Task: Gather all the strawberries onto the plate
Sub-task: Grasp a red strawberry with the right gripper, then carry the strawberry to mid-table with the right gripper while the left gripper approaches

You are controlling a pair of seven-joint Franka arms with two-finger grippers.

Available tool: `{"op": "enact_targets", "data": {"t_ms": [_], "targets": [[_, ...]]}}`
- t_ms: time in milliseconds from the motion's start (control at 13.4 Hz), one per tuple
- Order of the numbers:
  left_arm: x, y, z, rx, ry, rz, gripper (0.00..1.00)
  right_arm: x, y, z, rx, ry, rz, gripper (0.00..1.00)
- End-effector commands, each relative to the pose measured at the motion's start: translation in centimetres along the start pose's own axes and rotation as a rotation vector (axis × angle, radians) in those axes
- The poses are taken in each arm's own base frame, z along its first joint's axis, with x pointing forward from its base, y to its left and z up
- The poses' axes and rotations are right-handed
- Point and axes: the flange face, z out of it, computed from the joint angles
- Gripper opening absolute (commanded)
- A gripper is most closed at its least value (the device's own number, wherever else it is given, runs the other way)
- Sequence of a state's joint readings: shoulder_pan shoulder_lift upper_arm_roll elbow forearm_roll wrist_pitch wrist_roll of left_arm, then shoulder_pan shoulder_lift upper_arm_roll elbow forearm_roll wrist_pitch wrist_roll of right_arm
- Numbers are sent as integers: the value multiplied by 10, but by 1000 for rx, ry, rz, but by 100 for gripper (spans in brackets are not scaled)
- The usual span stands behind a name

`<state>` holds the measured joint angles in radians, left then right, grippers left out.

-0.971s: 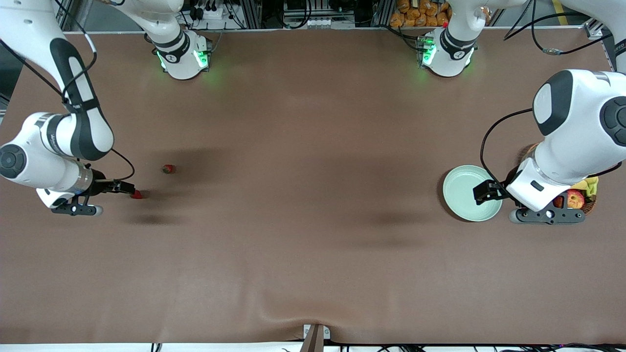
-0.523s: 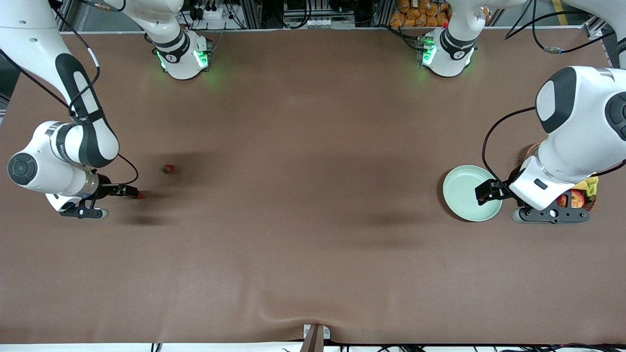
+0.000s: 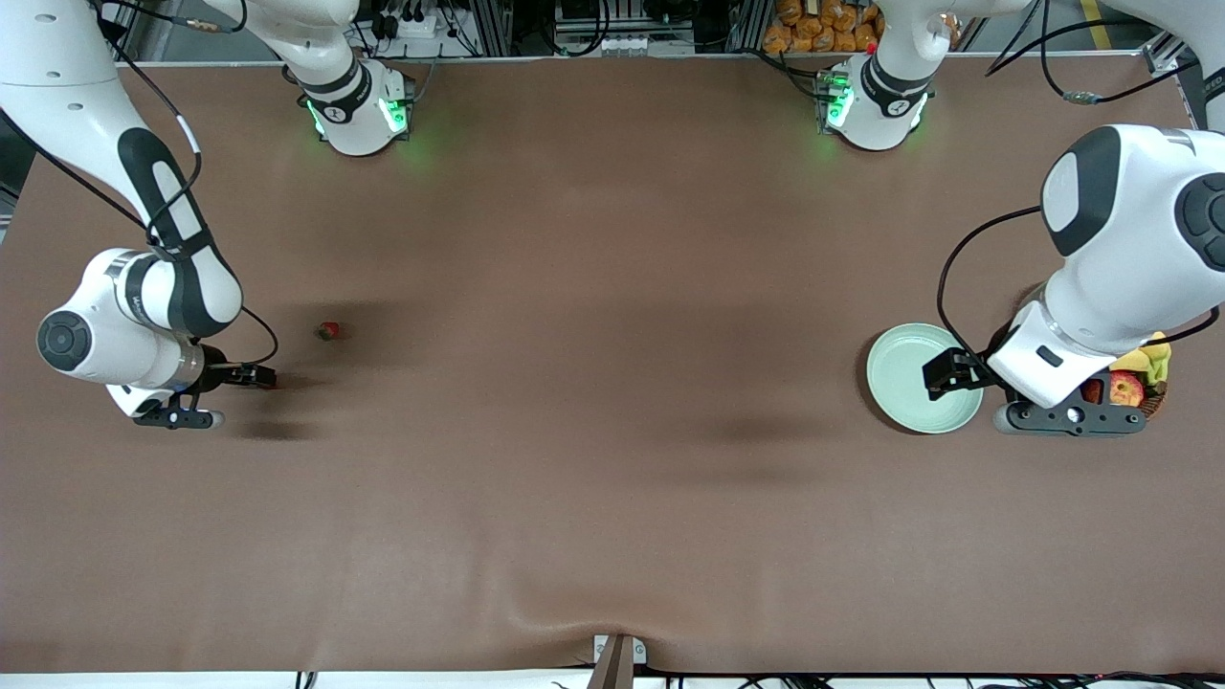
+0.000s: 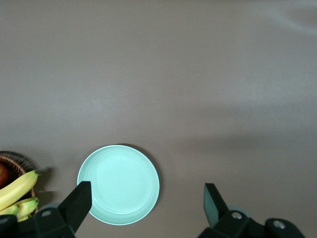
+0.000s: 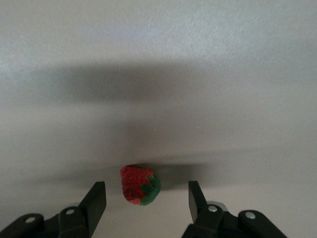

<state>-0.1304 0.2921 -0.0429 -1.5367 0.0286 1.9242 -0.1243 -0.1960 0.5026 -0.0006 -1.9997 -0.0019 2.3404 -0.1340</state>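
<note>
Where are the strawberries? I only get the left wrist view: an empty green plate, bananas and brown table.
Observer: One strawberry lies on the table at the right arm's end, between the fingers of the right pincer.
Operator: Is it gripped?
Observer: Not yet. The right wrist view shows a gap on each side of it.
Operator: Any more?
Observer: A second strawberry lies close by, farther from the front camera. I cannot find a third.
</note>
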Motion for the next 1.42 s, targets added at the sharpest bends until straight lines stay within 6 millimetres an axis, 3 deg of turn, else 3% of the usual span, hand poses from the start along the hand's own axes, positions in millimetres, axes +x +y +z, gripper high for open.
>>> {"op": "enact_targets", "data": {"t_ms": [0, 149, 448, 673, 822, 971, 1121, 1345], "targets": [[-1, -5, -8, -2, 7, 2, 100, -9, -4, 14, 16, 11, -17, 69], [-3, -7, -16, -1, 10, -5, 100, -10, -8, 20, 16, 19, -21, 64], [-14, -11, -32, 3, -19, -17, 100, -8, -17, 19, 15, 12, -30, 3], [-18, -14, -36, 4, -39, -21, 100, -1, -29, 2, 14, 4, -43, 0], [-22, -14, -38, 8, -55, -25, 100, 7, -31, -25, 21, -8, -31, 0], [-21, -15, -36, 9, -60, -26, 100, 20, -50, -47, 68, -6, -14, 0], [-21, -7, -33, 8, -63, -16, 100, 31, -86, -66, 98, 0, 36, 0], [-19, -1, -29, 1, -64, -8, 100, 38, -173, -85, 104, 26, 158, 0]]}}
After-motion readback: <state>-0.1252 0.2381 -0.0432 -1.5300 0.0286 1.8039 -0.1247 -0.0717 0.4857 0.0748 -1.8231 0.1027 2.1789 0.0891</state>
